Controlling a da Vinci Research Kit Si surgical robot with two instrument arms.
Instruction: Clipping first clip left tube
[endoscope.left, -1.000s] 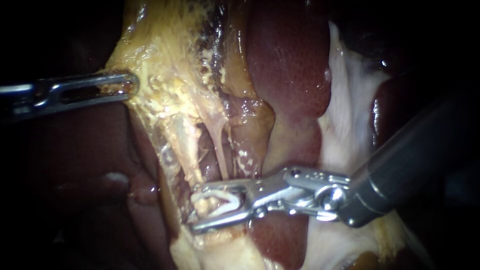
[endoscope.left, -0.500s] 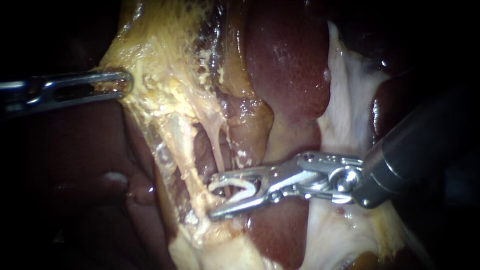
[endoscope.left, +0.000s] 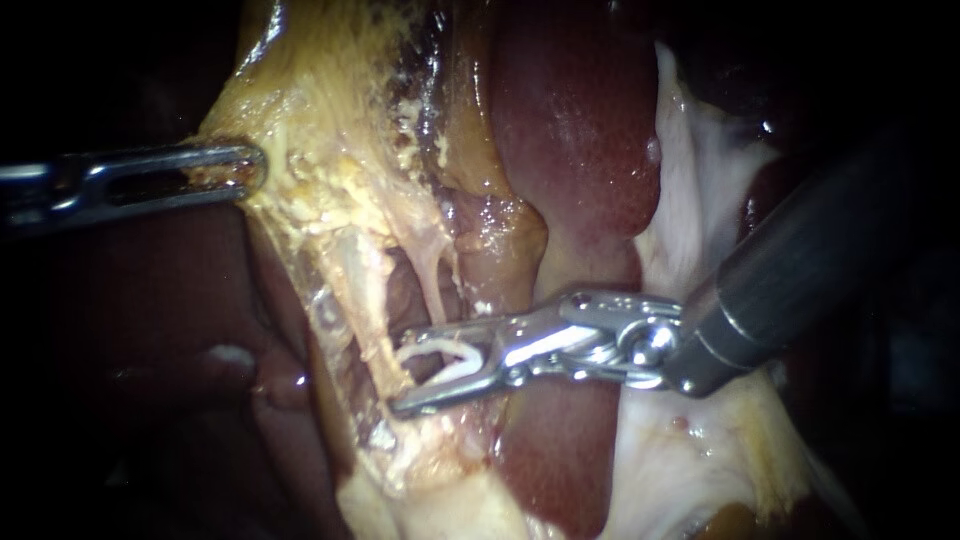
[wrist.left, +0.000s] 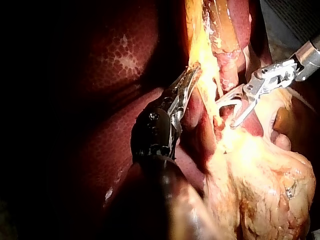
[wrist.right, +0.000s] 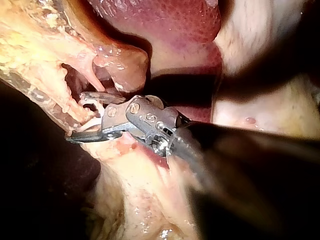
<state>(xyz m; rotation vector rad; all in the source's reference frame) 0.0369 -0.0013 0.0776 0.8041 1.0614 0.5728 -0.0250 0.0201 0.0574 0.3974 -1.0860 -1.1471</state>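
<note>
Clip (endoscope.left: 440, 358), white and two-legged, sits between the right instrument's (endoscope.left: 398, 375) jaws. The jaws stand apart, and each one presses on a leg from its own side, so they are clamped on it. Its long axis runs along the jaws, nearly level across the endoscope view. The open mouth points toward the left tube (endoscope.left: 362, 290) and the closed bend faces back toward the shaft.

From where I look, the left tube is the thicker pale strand. It slants down from the yellow tissue (endoscope.left: 320, 130), crosswise to the clip. The jaw tips reach its near edge, the lower tip lying against it. I cannot tell whether the tube is inside the clip's mouth yet.

A thinner strand (endoscope.left: 432, 285) hangs just beside the left tube, on the shaft's side, and runs down to the upper jaw above the clip.

The left instrument (endoscope.left: 255, 168) has its jaws closed on the outer edge of the yellow tissue, well away from the clip. Dark red liver (endoscope.left: 580, 140) lies behind and under the tubes.
</note>
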